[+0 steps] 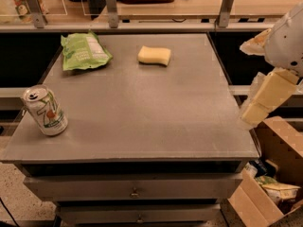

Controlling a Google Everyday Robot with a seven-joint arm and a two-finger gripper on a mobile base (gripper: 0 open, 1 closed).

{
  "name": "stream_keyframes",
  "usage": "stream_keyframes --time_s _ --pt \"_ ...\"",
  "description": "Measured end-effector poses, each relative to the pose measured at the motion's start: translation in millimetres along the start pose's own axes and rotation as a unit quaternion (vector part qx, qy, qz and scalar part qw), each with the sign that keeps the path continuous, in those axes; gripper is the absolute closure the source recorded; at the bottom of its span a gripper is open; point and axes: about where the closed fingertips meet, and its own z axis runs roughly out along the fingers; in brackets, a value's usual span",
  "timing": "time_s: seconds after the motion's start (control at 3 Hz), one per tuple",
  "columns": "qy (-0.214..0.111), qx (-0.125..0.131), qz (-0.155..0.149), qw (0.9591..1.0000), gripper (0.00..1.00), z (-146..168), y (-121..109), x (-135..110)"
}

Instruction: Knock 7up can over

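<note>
One upright 7up can (pixel 45 111), one green bag (pixel 84 51), one sponge (pixel 154 55), claw (pixel 256 110) far right

Warm, dim overhead light. Counter (pixel 142 108) evenly lit, faint sheen mid-surface. Can (pixel 45 111) casts short soft shadow at base. Deep shadow beside counter and under front edge. Pincer (pixel 258 109) at right edge, lit pale yellow.

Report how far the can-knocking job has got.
Done: nothing yet; the can stands upright near the front left corner of the table. In hand: the gripper hangs beyond the table's right edge, far from the can. Left: cross the table to the can and tip it onto its side.
</note>
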Motion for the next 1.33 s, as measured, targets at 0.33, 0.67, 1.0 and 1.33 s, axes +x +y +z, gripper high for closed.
stream_keyframes --time_s 0.33,0.67,1.0,1.33 --pt "-0.049 -0.018 0.01 0.9986 0.0 10 6 -18" --pt "-0.086 -0.035 0.019 0.9955 0.0 15 10 -31" --pt "-0.114 -0.044 0.012 0.9924 0.0 22 21 -60" --pt "-0.139 -0.049 -0.009 0.9891 0.0 35 39 -99"
